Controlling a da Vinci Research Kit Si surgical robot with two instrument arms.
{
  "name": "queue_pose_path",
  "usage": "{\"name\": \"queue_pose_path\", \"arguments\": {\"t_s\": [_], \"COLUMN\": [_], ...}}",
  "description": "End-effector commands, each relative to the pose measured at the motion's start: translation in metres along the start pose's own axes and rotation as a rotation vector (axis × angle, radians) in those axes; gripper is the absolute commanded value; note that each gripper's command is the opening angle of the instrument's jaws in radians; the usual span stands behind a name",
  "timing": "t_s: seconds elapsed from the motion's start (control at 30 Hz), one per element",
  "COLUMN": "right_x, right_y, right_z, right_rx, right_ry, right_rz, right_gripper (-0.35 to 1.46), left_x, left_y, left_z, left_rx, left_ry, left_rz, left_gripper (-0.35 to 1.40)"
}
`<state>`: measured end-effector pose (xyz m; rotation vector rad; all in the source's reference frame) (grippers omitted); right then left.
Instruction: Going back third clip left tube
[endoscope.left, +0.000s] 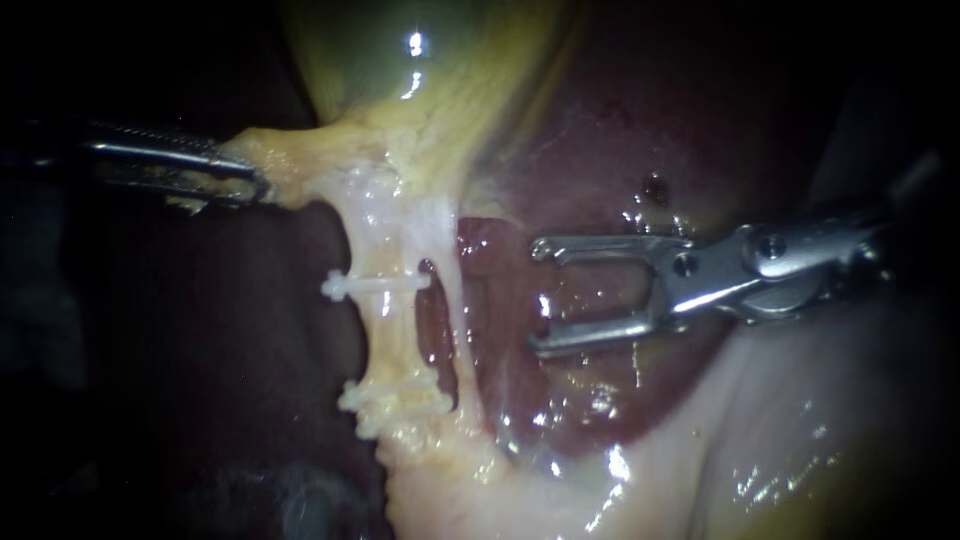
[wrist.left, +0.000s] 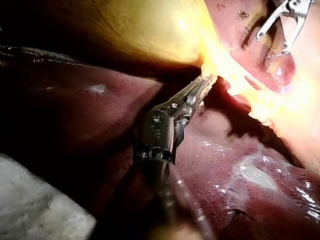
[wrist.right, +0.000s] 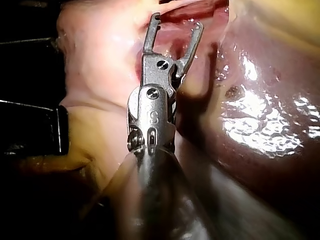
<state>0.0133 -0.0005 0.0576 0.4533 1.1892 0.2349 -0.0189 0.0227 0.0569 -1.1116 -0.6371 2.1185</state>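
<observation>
A pale tube (endoscope.left: 398, 250) runs down from the yellow gallbladder (endoscope.left: 430, 70), stretched taut. A white clip (endoscope.left: 375, 285) lies across it at mid-height. Lower down sits a white knobbly cluster (endoscope.left: 392, 400) that looks like further clips. A thinner strand (endoscope.left: 458, 320) runs just to its right. My left instrument (endoscope.left: 255, 180) (wrist.left: 202, 85) is shut on the yellowish tissue at the gallbladder's neck, pulling it leftward. My right instrument (endoscope.left: 537, 297) (wrist.left: 272, 44) (wrist.right: 178, 21) hangs to the right of the tubes, its forked jaws wide open and empty, clear of the clip.
Dark red liver (endoscope.left: 620, 140) lies behind and to the right of the tubes, wet and glistening. Pale fatty tissue (endoscope.left: 760, 440) fills the lower right. In the left wrist view a white gauze (wrist.left: 35, 205) lies beside the left shaft.
</observation>
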Motion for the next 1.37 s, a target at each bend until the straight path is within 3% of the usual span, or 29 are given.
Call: {"name": "queue_pose_path", "arguments": {"t_s": [0.03, 0.4, 0.97, 1.37], "right_x": [0.0000, -0.0001, 0.0001, 0.0002], "right_y": [0.0000, -0.0002, -0.0006, -0.0006], "right_z": [0.0000, -0.0003, -0.0003, -0.0002], "right_rx": [0.000, 0.003, 0.003, 0.002], "right_ry": [0.001, -0.002, -0.002, -0.002], "right_rz": [0.000, -0.001, -0.007, -0.006], "right_gripper": [0.50, 0.50, 0.50, 0.50], "left_x": [0.0000, -0.0002, -0.0023, -0.0025], "left_y": [0.0000, -0.0002, -0.0014, -0.0016], "left_z": [0.0001, 0.0015, 0.0087, 0.0093], "left_rx": [0.000, 0.009, 0.050, 0.043], "left_ry": [0.000, 0.002, -0.021, -0.026], "left_rz": [0.000, 0.001, 0.020, 0.021], "left_gripper": [-0.35, -0.35, -0.35, -0.35]}}
